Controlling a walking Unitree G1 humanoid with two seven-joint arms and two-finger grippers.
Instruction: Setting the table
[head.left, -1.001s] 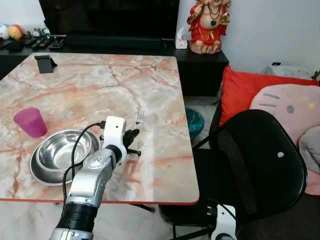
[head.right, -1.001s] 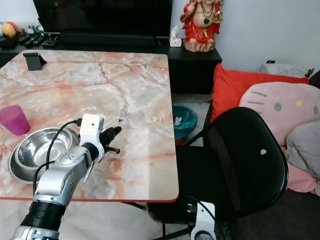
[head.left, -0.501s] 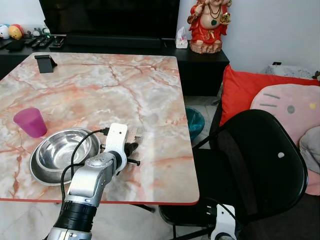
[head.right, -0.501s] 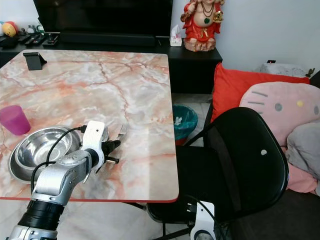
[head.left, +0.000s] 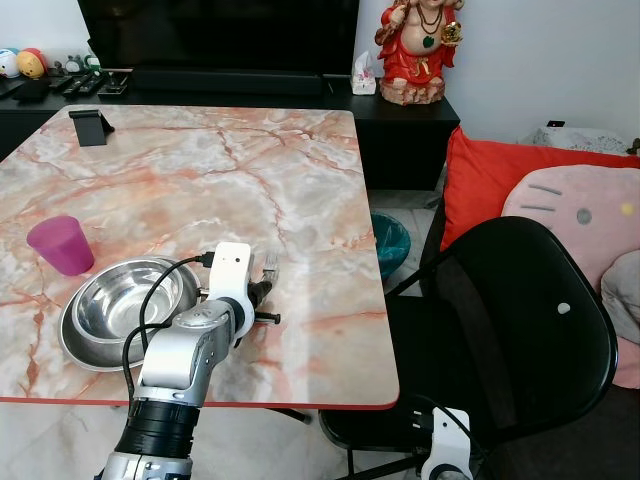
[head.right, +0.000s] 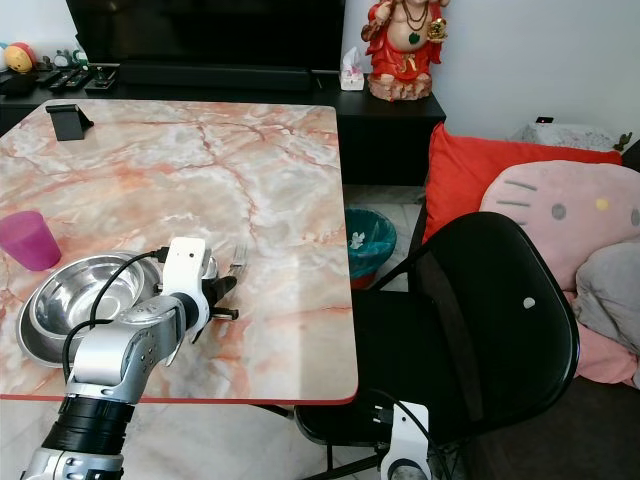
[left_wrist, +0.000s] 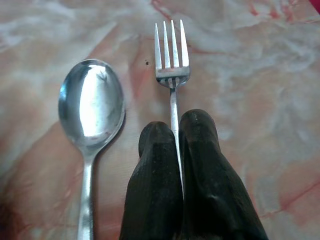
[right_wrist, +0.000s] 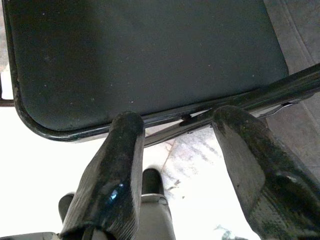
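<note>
Marble table (head.left: 300, 180): L pincer (left_wrist: 175, 142) clamped on fork (left_wrist: 171, 65) beside spoon (left_wrist: 91, 107), near edge.

Compared with a second ago, the left gripper (left_wrist: 176, 137) sits lower and nearer the robot, down at the pink-veined marble table (head.left: 300, 170) just beside the stacked steel bowls (head.left: 120, 305). The thin silver fork (left_wrist: 171, 70) pinched between its black fingers is still in the air above the tabletop; it is now held lower over the marble, next to a polished metal spoon (left_wrist: 91, 107). The white wrist housing (head.left: 232, 268) has tipped further forward and down towards the table.
</note>
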